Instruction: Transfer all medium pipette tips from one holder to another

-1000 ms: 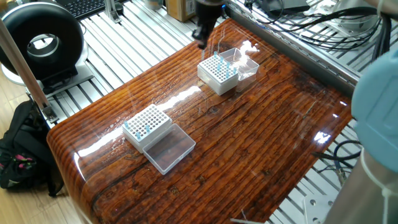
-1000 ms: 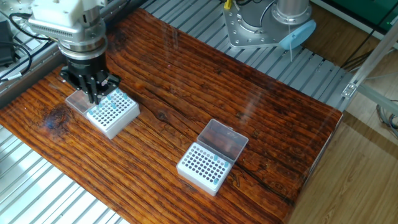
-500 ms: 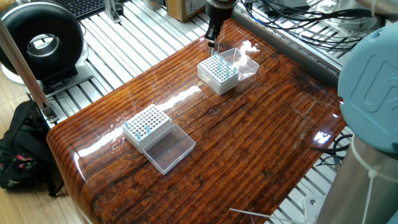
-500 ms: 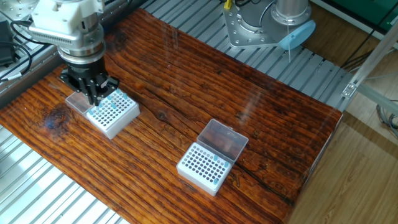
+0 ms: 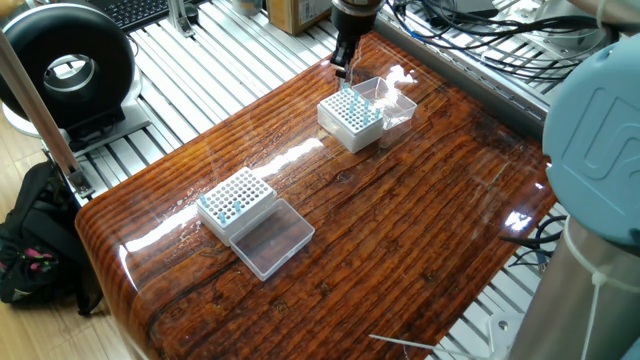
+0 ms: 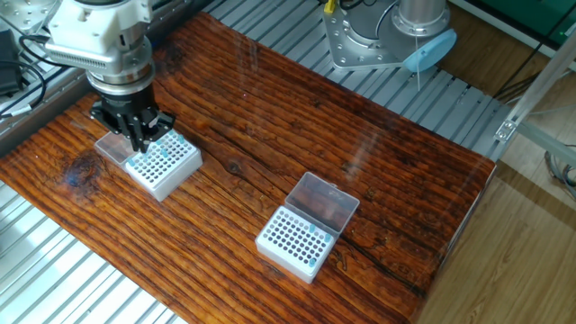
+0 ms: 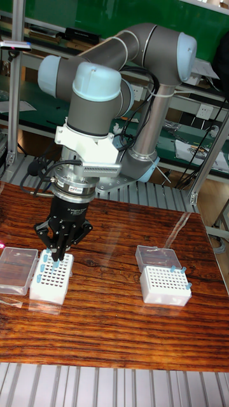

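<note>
Pincer [image 7: 58, 257] tips sit low over the white gridded plastic tip box [image 6: 163, 162], fingers drawn close together at the box's far corner; whether they pinch a cone I cannot tell. A second ago it stood higher and off to one side; since half a second ago it has barely moved, so a pick looks under way. Slender pale-blue translucent pipette tips [image 7: 46, 273] stand directly beneath it, a few more in the second white tip holder [image 7: 165, 285] well away across the brown wooden desk [image 6: 378, 171].

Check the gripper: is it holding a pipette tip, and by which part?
Cannot be told. The gripper sits low over the tip holder, its fingertips among the pipette tips, hiding any hold.
</note>
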`<move>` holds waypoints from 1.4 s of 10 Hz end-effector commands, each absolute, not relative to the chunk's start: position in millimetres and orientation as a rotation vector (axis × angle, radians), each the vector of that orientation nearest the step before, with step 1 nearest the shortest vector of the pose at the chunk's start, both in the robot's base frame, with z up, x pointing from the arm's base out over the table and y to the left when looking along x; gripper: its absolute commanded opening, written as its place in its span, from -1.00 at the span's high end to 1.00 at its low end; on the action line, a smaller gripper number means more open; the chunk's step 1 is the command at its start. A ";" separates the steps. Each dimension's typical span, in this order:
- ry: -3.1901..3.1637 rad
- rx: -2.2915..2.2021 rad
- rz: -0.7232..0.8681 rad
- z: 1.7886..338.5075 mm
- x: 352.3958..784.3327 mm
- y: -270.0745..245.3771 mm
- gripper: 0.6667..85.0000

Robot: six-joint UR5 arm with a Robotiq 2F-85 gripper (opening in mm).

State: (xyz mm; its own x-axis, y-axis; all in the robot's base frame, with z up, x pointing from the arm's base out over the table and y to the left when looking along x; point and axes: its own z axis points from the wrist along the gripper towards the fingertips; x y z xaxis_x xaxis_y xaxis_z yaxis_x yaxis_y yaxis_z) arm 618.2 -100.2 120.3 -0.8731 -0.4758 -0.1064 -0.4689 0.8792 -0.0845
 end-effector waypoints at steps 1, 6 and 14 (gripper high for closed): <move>2.933 -0.735 -0.078 119.7 615.9 -101.0 0.99; 2.934 -0.740 -0.082 115.8 615.5 -102.5 0.99; 2.936 -0.749 -0.098 114.8 615.5 -105.4 0.99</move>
